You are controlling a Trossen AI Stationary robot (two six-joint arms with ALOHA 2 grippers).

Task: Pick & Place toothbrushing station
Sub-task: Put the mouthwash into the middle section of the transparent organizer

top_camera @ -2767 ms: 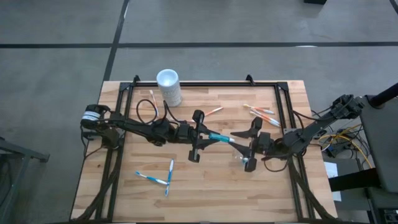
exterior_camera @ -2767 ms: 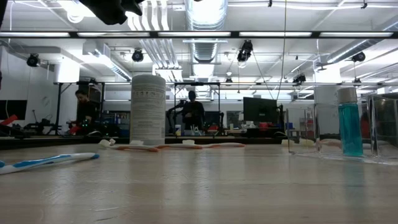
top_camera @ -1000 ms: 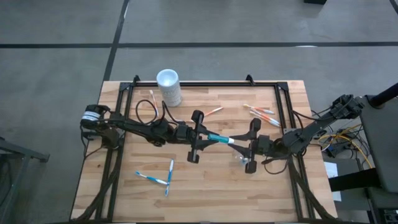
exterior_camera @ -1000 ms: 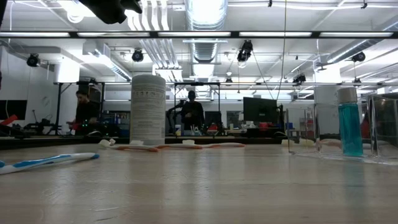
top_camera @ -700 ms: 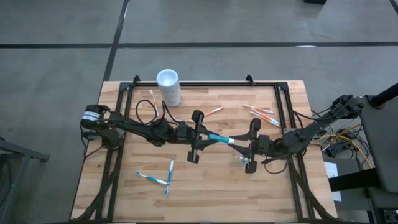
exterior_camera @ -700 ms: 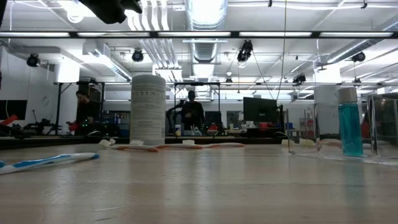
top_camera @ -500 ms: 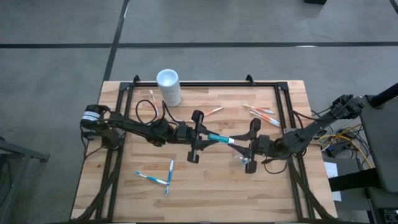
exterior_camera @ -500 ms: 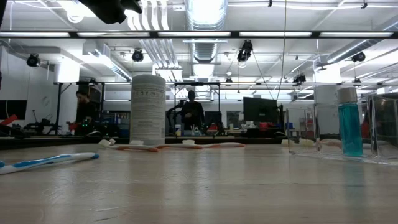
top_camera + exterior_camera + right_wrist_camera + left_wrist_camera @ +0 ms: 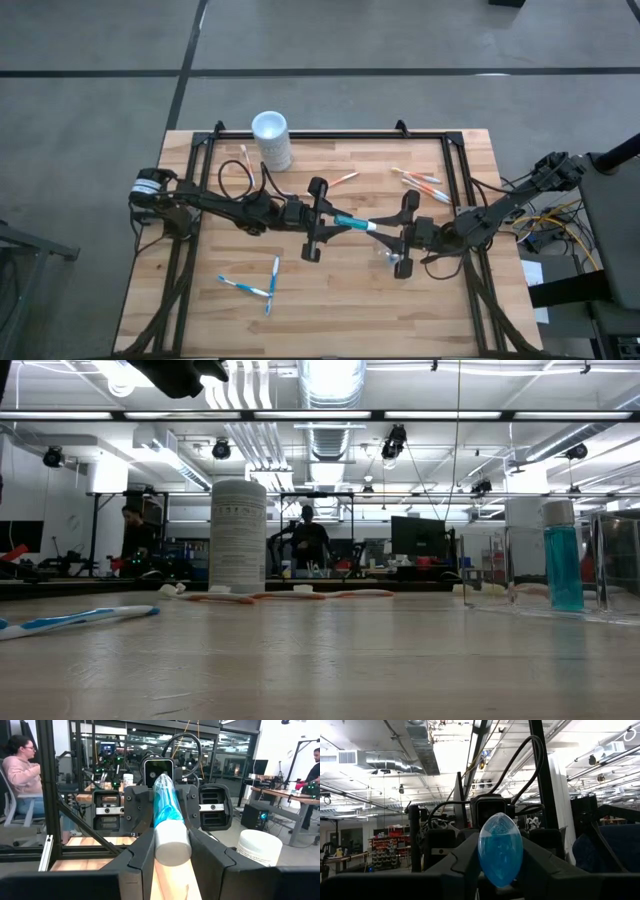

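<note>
Spanning mid-table, a blue tube [image 9: 352, 222] was clamped at one end by the left gripper [image 9: 318, 222] and at the white-capped end by the right gripper [image 9: 404, 236]; blue-and-white toothbrushes [image 9: 258, 285] lay nearer the front.

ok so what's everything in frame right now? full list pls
tube: 1, see-through blue with white cap, held off the table centre between both grippers
blue-and-white toothbrushes: 2, crossed, front left
orange-and-white toothbrushes: at least 4, scattered along the back, most at back right
white cup: 1, opaque, back left
clear cup: 1, see-through, right edge of low view
people: several, in the room behind
left gripper: shut on the tube's blue end
right gripper: shut on the tube's cap end
</note>
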